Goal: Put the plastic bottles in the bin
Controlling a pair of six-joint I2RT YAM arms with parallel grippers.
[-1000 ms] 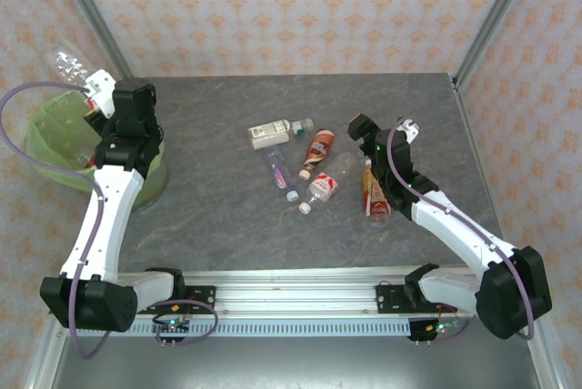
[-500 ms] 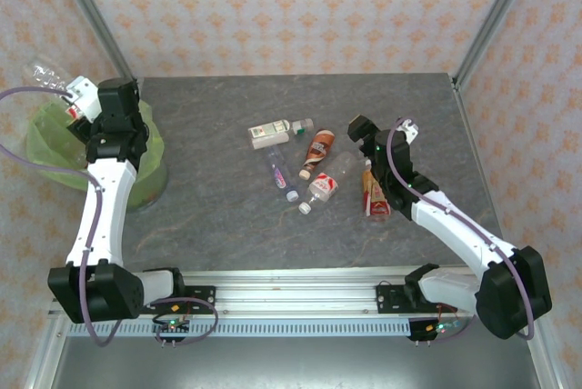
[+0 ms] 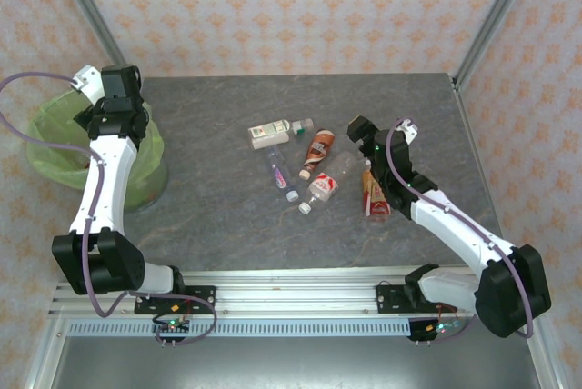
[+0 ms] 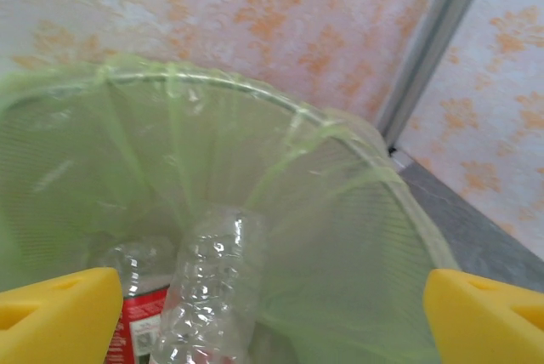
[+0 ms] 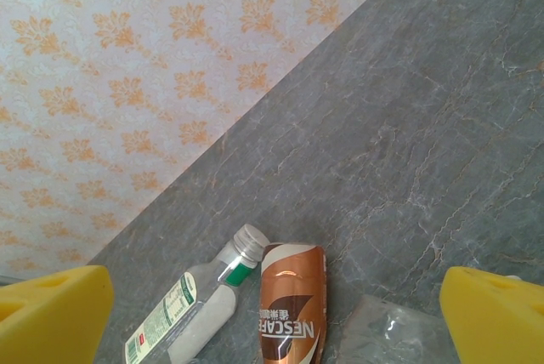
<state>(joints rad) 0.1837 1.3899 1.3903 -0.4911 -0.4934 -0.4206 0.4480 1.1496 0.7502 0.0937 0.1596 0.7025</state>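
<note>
Over the bin's far edge, the left claw (image 4: 272,317) stands spread wide with nothing between its fingers (image 4: 59,313). Directly below it, inside the green-lined bin (image 4: 212,83), a clear bottle (image 4: 212,287) leans beside a red-label bottle (image 4: 140,326); I count both as delivered.

Outward from there, five bottles lie flat at mid-table, well apart from the left claw and to its right: a white-green bottle (image 3: 270,134), a brown bottle (image 3: 317,146), a purple bottle (image 3: 275,169), a red-banded bottle (image 3: 326,182) and an orange bottle (image 3: 373,198), the last partly under the right forearm.

The right claw (image 3: 359,125) is likewise spread wide and empty. It hangs just beside the brown bottle and is by far the nearer arm to the whole cluster. In its wrist view the brown bottle sits low between the two fingers (image 5: 51,313), with its long axis running away from the camera, across the line on which the jaws close. The white-green bottle lies just to its left, cap slanting up and right.

My reading: the next pick belongs to the right claw. It needs a long drop onto the brown bottle with a marked downward tilt of the wrist. The carry then crosses the table (image 3: 209,189) leftward to the bin, or the left arm must reach right instead.
</note>
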